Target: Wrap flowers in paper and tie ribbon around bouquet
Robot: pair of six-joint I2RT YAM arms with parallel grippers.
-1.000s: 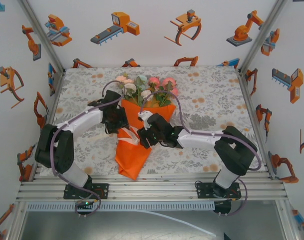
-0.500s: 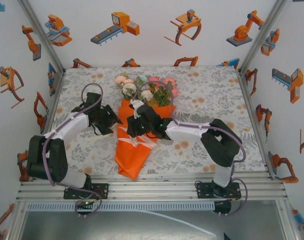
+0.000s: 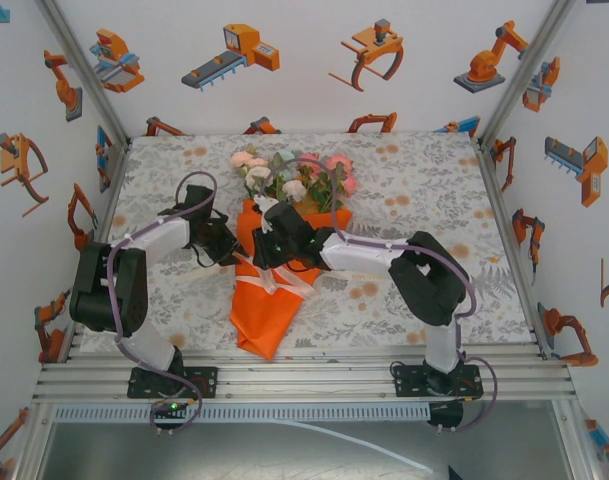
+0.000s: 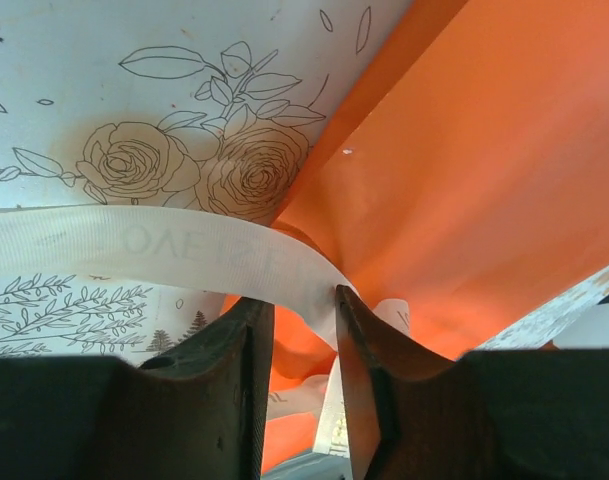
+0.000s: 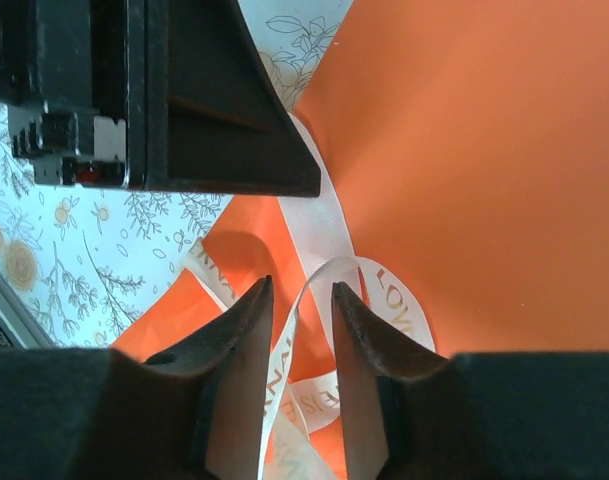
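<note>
The bouquet lies mid-table: pink, peach and white flowers (image 3: pixel 294 180) stick out of the far end of an orange paper (image 3: pixel 264 315) cone. A cream ribbon (image 3: pixel 280 281) crosses the cone's waist. My left gripper (image 3: pixel 231 246) is at the cone's left edge and my right gripper (image 3: pixel 255 248) is just beside it, over the paper. In the left wrist view the ribbon (image 4: pixel 184 245) runs across the left gripper (image 4: pixel 302 298) and drops into the narrow gap along one finger, unpinched. A standing ribbon (image 5: pixel 324 220) loop rises between the slightly parted fingers of the right gripper (image 5: pixel 300 285), over the paper (image 5: pixel 464 170).
A leaf-and-rose print tablecloth (image 4: pixel 134 100) covers the table inside white walls with orange robot stickers. The left gripper's black body (image 5: pixel 164 100) sits close ahead of the right fingers. Aluminium frame rails (image 3: pixel 304 375) run along the near edge.
Both pairs of jaws have narrowed. The right gripper has moved up and left along the cone to the ribbon; the left gripper drew back left, then came in to the cone's edge.
</note>
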